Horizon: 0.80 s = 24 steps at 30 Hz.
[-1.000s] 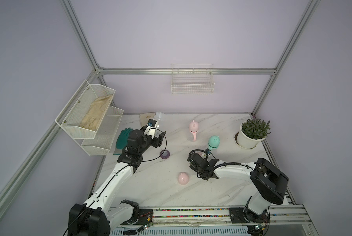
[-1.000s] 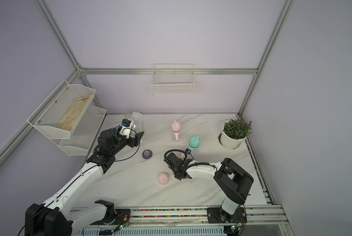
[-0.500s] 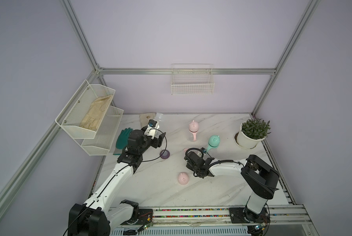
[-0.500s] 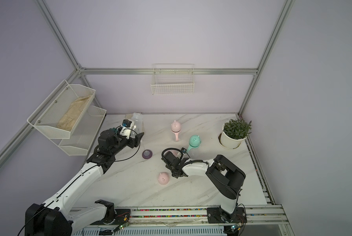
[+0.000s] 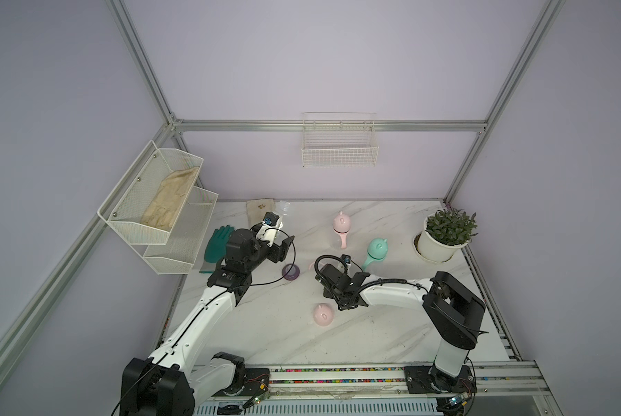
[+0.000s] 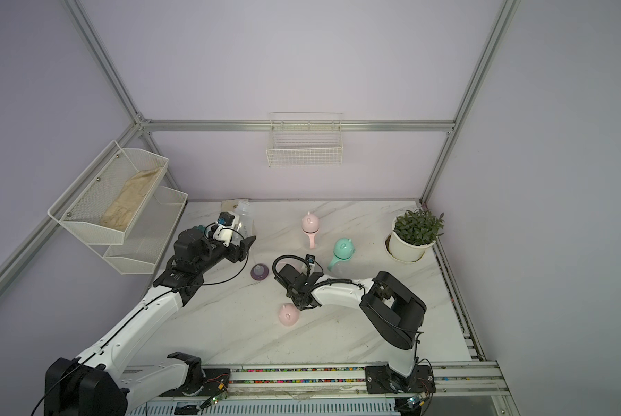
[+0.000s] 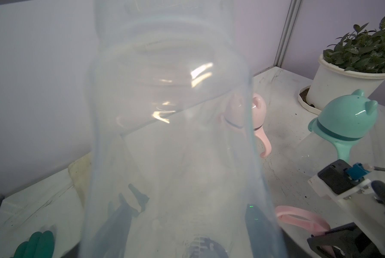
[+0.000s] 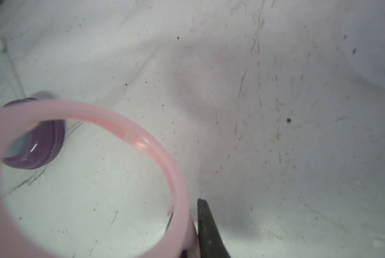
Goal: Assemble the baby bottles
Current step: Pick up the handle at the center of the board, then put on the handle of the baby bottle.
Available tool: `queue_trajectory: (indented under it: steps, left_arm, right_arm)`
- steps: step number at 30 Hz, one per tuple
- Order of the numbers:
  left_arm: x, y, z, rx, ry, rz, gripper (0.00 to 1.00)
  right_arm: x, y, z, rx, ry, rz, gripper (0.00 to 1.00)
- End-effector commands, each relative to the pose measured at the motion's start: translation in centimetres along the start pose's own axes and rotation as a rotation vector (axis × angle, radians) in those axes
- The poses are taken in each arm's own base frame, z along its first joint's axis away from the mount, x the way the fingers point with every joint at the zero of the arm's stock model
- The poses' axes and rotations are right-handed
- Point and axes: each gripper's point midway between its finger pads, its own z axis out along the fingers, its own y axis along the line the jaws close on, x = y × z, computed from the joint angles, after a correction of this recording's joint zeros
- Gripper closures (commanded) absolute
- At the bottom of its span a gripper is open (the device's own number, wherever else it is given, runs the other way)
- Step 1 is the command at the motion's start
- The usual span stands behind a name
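While left end effector [image 5: 283, 248] holds bottle [image 7: 169, 111] | right end effector [image 5: 320, 272] pinches pink ring [image 8: 142, 143]

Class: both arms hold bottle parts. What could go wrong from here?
The right claw grips the pink handle ring by its thin rim; it may twist or slip when lifted.
The purple collar sits close beside that ring; a low sweep could knock it.
The left claw holds the smooth clear bottle near its base; pressing parts on might lever it loose.
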Motion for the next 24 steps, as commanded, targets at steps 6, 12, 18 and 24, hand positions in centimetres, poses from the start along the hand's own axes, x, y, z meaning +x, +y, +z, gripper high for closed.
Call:
queue_trajectory:
  steps: [6, 12, 18, 24]
  left_arm:
    - [-2.9, -5.1, -1.7, 0.302, -0.123, 0.051, 1.00]
    - [-3.9, -9.4, -3.8, 0.537, -0.190, 0.094, 1.00]
    - [-3.5, -10.8, -3.1, 0.604, -0.146, 0.071, 1.00]
    - [-4.2, -10.3, -1.4, 0.568, -0.120, 0.042, 1.00]
  right_arm:
    - [-10.3, -1.8, -6.5, -0.007, -0.104, -0.180, 1.00]
    - [-16.5, -1.0, -9.2, -0.040, -0.211, -0.242, 1.00]
    - [-21.0, 2.9, -13.6, -0.158, -0.334, -0.341, 1.00]
    - [-21.9, 5.5, -16.4, -0.222, -0.386, -0.406, 1.00]
